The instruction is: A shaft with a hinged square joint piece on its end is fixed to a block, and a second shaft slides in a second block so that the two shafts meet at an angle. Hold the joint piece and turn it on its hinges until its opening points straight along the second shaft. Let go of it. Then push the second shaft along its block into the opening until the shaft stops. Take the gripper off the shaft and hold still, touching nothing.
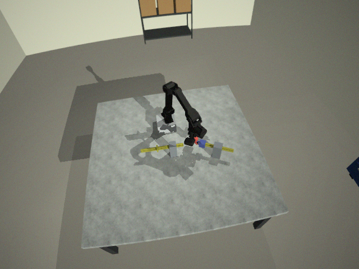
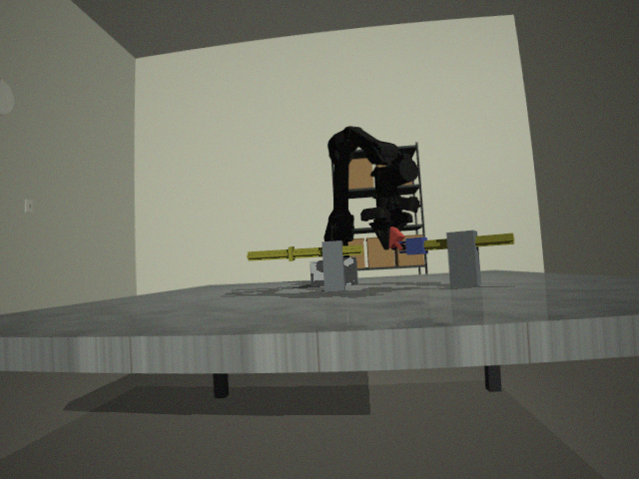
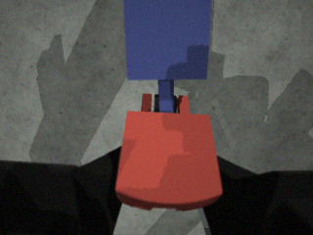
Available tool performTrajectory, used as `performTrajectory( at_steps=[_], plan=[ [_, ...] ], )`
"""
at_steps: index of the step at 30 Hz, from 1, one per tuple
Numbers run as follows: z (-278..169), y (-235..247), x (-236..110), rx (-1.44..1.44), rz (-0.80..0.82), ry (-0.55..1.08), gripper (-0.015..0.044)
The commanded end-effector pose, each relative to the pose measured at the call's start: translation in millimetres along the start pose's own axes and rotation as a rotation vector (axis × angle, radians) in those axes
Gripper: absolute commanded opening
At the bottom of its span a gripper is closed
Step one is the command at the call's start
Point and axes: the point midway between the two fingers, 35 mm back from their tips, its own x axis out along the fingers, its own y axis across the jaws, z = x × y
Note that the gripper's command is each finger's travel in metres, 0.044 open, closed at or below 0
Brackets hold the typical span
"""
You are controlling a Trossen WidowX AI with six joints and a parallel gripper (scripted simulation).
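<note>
A yellow shaft (image 1: 227, 149) (image 2: 492, 239) is fixed in the right grey block (image 1: 216, 149) (image 2: 462, 258). On its inner end sit a blue piece (image 1: 202, 143) (image 2: 415, 245) (image 3: 167, 39) and the red square joint piece (image 1: 196, 140) (image 2: 396, 237) (image 3: 168, 152). My gripper (image 1: 194, 140) (image 2: 392, 238) (image 3: 161, 148) comes down from above and is shut on the red joint piece, one black finger on each side. The second yellow shaft (image 1: 156, 149) (image 2: 273, 253) lies in the left grey block (image 1: 173, 149) (image 2: 332, 266). Its inner end stands short of the joint.
Both blocks stand near the middle of the grey table (image 1: 174, 208) (image 2: 310, 309). The arm's base (image 1: 168, 115) stands behind the left block. A shelf rack with brown boxes (image 1: 165, 17) (image 2: 381, 254) stands by the far wall. A dark blue object (image 1: 354, 170) lies at the right edge.
</note>
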Motion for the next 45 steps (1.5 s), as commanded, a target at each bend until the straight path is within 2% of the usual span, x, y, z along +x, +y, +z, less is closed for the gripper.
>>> performTrajectory(
  at_steps=[1,40,42,45],
  plan=[
    [0.4,0.0,0.6,0.005,0.000,-0.001,0.0182],
    [0.4,0.0,0.6,0.005,0.000,-0.001,0.0182],
    [0.0,0.0,0.0,0.000,0.000,0.000,0.0147],
    [0.0,0.0,0.0,0.000,0.000,0.000,0.0147]
  ],
)
